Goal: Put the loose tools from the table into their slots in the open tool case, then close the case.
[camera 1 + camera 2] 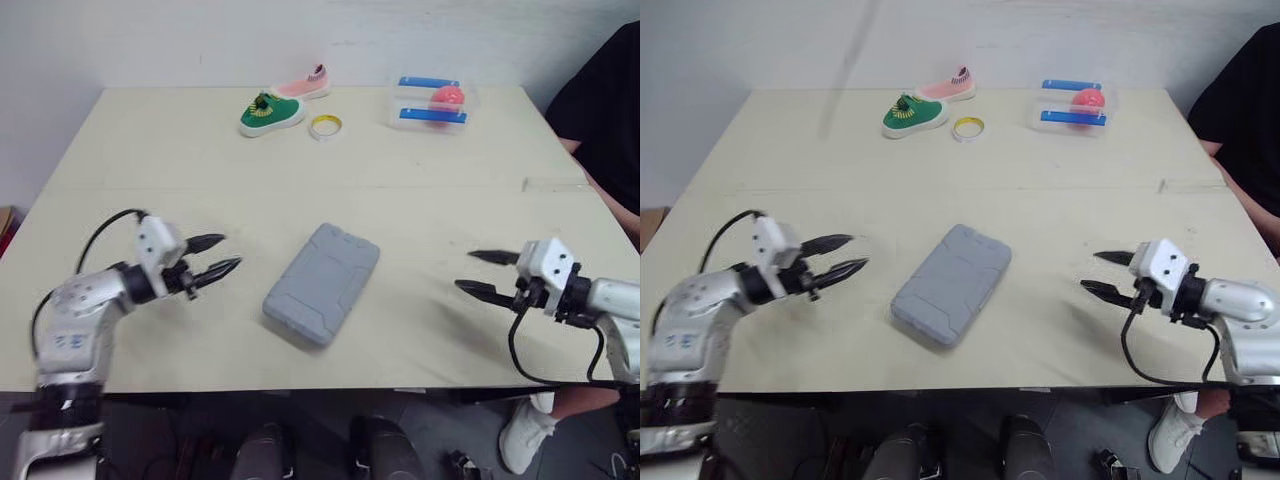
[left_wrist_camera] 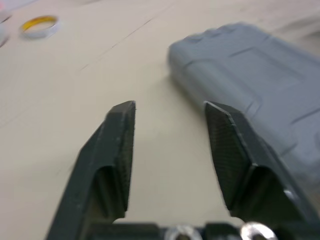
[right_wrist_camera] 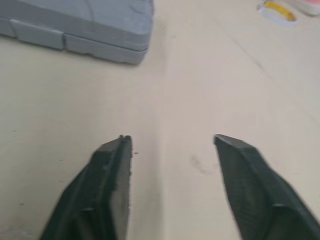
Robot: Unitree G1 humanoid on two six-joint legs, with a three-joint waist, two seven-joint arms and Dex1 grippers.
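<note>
A pale beige table (image 1: 150, 160) is seen set against a white wall. At the far edge a green shoe (image 1: 271, 113) and a pink shoe (image 1: 303, 86) are placed side by side, with a yellow-lined tape roll (image 1: 325, 126) just to their right. Further right, a clear container (image 1: 432, 115) with blue strips is seen, holding a pink ball (image 1: 447, 96). A person in black (image 1: 600, 100) is seated at the far right corner.

The grey tool case (image 1: 322, 282) is laid flat in the near middle of the table, its lid shut, turned at a slant.

The left arm is brought in from the near left, its forearm held low over the table. The left gripper (image 1: 231, 251) is pointed right towards the case, near its left side but apart from it; its fingers are spread and nothing is held. The right arm is brought in from the near right, and the right gripper (image 1: 465, 270) is pointed left, well apart from the case, its fingers likewise parted and empty.
</note>
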